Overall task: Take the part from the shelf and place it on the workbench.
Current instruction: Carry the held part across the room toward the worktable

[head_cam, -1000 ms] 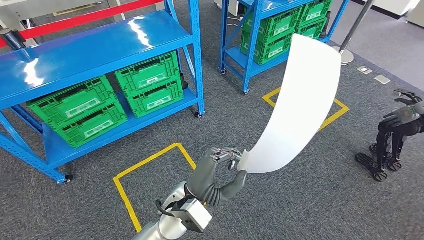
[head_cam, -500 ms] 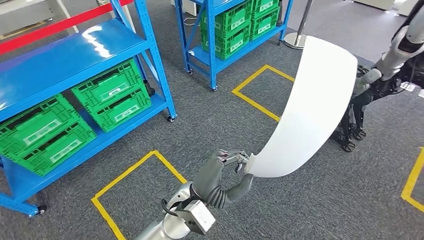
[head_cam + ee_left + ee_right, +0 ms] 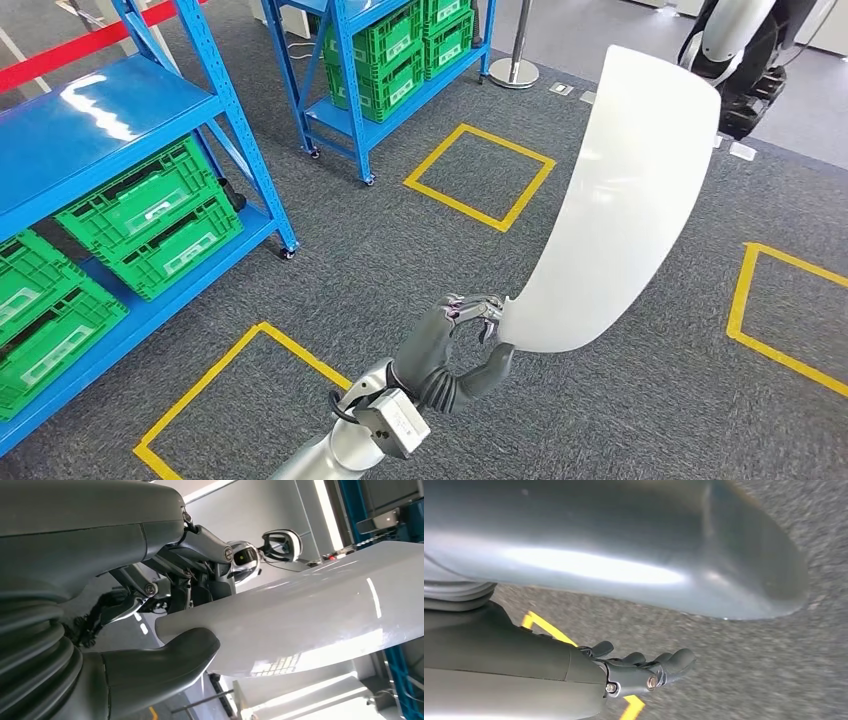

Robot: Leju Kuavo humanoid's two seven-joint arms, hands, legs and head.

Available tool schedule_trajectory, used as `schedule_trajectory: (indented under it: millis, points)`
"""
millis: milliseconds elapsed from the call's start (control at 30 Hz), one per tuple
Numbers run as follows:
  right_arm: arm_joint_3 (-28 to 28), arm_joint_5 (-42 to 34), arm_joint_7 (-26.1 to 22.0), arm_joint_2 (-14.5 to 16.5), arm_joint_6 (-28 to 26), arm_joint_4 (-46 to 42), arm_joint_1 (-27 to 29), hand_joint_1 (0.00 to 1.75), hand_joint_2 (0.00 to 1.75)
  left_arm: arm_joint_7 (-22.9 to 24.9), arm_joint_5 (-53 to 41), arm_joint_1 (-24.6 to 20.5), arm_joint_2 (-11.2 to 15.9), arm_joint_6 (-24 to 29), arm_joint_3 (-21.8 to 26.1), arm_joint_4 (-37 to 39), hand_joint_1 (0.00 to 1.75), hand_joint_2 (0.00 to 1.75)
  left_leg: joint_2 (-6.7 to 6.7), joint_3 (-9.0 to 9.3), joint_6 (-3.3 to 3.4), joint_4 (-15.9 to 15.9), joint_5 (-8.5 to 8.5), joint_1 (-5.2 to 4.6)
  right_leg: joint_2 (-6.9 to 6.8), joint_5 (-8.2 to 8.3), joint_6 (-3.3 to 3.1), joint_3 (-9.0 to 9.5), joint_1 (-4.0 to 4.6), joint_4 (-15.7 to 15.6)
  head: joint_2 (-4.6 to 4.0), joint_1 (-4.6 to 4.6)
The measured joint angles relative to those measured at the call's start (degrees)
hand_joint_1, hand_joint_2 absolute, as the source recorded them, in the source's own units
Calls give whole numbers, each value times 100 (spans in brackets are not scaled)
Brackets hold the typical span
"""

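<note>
Grey carpet [image 3: 330, 280] with yellow floor squares [image 3: 478, 177], blue shelves [image 3: 110, 120] holding green crates [image 3: 150, 225]; left hand [image 3: 462, 350] pinches the curved white part [image 3: 625, 210]; right hand [image 3: 639, 672] hangs empty, fingers loosely extended.

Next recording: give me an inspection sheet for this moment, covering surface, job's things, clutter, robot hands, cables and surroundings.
Surface: grey carpet floor with yellow tape squares; no workbench seen.
Job's things: curved white panel, held at its lower end, rising above the floor.
Clutter: nothing seen.
Robot hands: left robot hand grips the panel's edge; right robot hand holds nothing, fingers slightly curled above the carpet.
Cables: a black cable loops at the left wrist; another near the back shelf.
Surroundings: blue shelves with green crates; another robot; a stanchion post.
</note>
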Motion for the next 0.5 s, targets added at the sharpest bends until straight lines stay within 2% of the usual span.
schedule_trajectory:
  millis: [33,67,100,133,167,200,267,300,333,367,433,467,500]
  points:
    - [1,29,50,-5,1,0,-3,0,0,4,3,3,-9,17,-4,-3,175,175,85,-1,22,-10,7,-2,-179,-173,9,-144,12,302,1,15]
    - [1,57,95,-10,3,0,-8,0,0,12,4,10,-10,34,-4,-6,175,175,170,-7,36,-12,6,-7,-282,-366,24,-323,20,672,1,27]
    - [1,90,143,-15,6,0,-10,0,0,20,4,19,-7,49,-5,-5,175,175,261,-13,41,-9,2,-11,-318,-513,38,-484,21,1020,1,30]
    - [2,120,190,-23,9,0,-5,0,0,28,4,28,-5,66,-5,-5,175,175,350,-17,42,-7,-2,-14,-335,-567,48,-570,19,1225,1,32]
    - [2,146,239,-34,10,0,4,0,0,34,3,32,-4,85,-6,-10,175,175,434,-18,39,-3,-8,-14,-354,-517,55,-547,16,1222,1,33]
    - [3,165,279,-47,9,0,14,0,0,38,3,33,-4,102,-7,-20,175,175,513,-15,30,4,-17,-14,-394,-380,57,-403,14,993,1,34]
    - [3,186,316,-78,-1,-1,18,0,0,49,2,32,-4,129,-7,-64,175,175,646,-14,-8,39,-56,-29,-597,-83,36,43,23,234,1,36]
    - [4,190,316,-88,-6,-1,13,0,0,60,-2,31,-3,139,-7,-91,175,175,699,-12,-37,58,-82,-44,-689,-1,5,199,34,-47,1,32]
    - [4,187,308,-98,-9,-2,9,0,0,76,-10,30,-1,145,-8,-115,175,175,744,-5,-67,68,-103,-59,-745,22,-30,275,48,-194,1,27]
    - [5,180,296,-105,-8,-2,9,0,0,93,-20,29,1,152,-9,-135,175,175,787,10,-101,65,-117,-74,-738,9,-72,276,66,-222,1,22]
    - [5,174,261,-118,8,-2,22,0,0,126,-33,29,6,175,-9,-174,175,175,841,52,-166,54,-141,-61,-617,28,-143,271,56,-248,1,16]
    - [5,187,239,-122,23,-2,28,0,0,134,-31,29,11,189,-9,-195,175,175,770,46,-199,105,-192,-50,-559,42,-177,275,44,-263,1,12]
    - [7,206,210,-125,45,-2,27,0,0,137,-20,33,26,203,-9,-212,175,175,640,-15,-228,266,-306,-37,-503,57,-210,280,27,-279,0,5]
